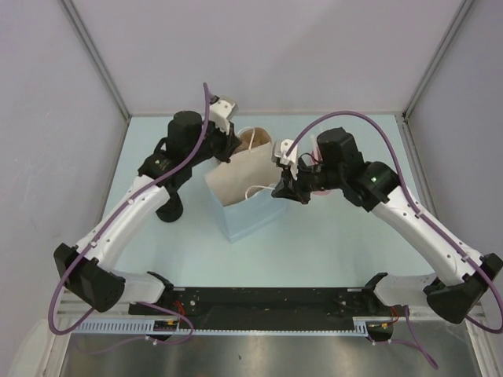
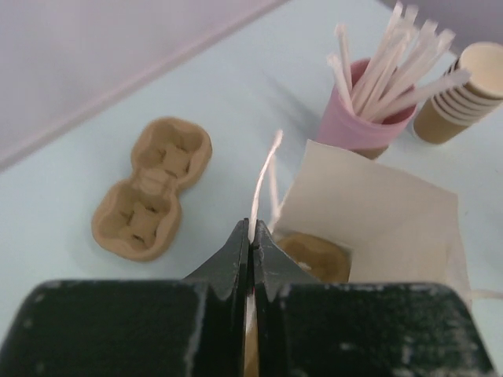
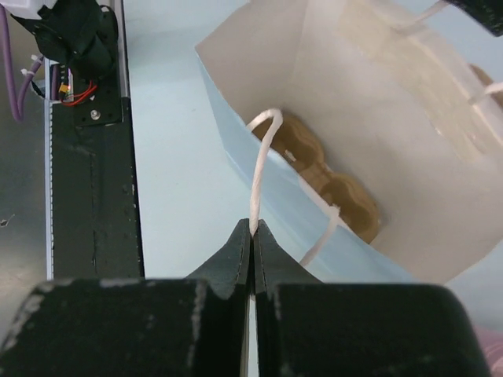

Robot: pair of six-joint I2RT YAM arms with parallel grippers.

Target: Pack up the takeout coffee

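A paper bag (image 1: pixel 240 192), light blue outside and white inside (image 3: pixel 369 102), stands open between the arms. My left gripper (image 2: pixel 251 232) is shut on its far white string handle (image 2: pixel 265 177), at the bag's far rim (image 1: pixel 229 149). My right gripper (image 3: pixel 253 228) is shut on the near string handle (image 3: pixel 259 165), at the bag's near right rim (image 1: pixel 277 188). A tan pulp cup carrier (image 3: pixel 334 188) lies on the bag's floor, also seen in the left wrist view (image 2: pixel 318 255). The takeout coffee is out of view.
A second tan pulp carrier (image 2: pixel 152 188) lies on the table behind the bag. A pink cup of white straws (image 2: pixel 359 126) and a stack of nested tan cups (image 2: pixel 464 94) stand right of the bag. Grey walls close in the table's sides and back.
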